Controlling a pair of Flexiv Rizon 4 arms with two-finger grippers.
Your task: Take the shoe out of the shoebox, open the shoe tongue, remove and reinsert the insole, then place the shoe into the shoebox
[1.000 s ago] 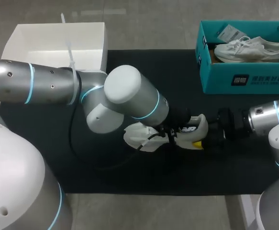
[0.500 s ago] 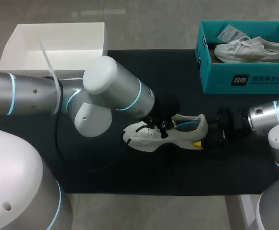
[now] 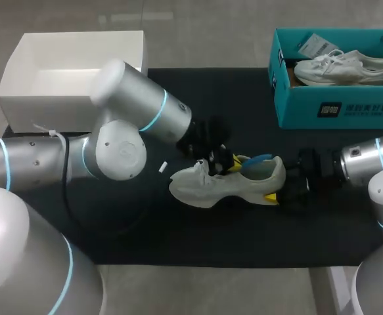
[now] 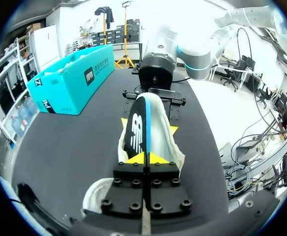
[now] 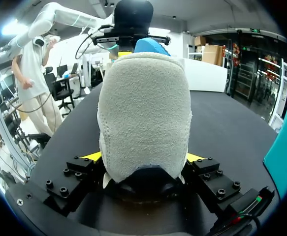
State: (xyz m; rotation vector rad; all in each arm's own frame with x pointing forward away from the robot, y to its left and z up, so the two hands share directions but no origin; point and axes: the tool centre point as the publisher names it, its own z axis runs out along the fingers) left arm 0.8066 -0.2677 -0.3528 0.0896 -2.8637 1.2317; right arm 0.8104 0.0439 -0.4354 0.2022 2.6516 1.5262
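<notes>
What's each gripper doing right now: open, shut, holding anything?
Left gripper: shut on the insole, at the shoe.
Right gripper: shut on the shoe's heel.

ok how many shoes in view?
2. One shoe lies on the mat mid-table, heel in the right gripper, insole pinched by the left gripper. The second shoe sits in the teal box at the far right. A third could be hidden under it.
</notes>
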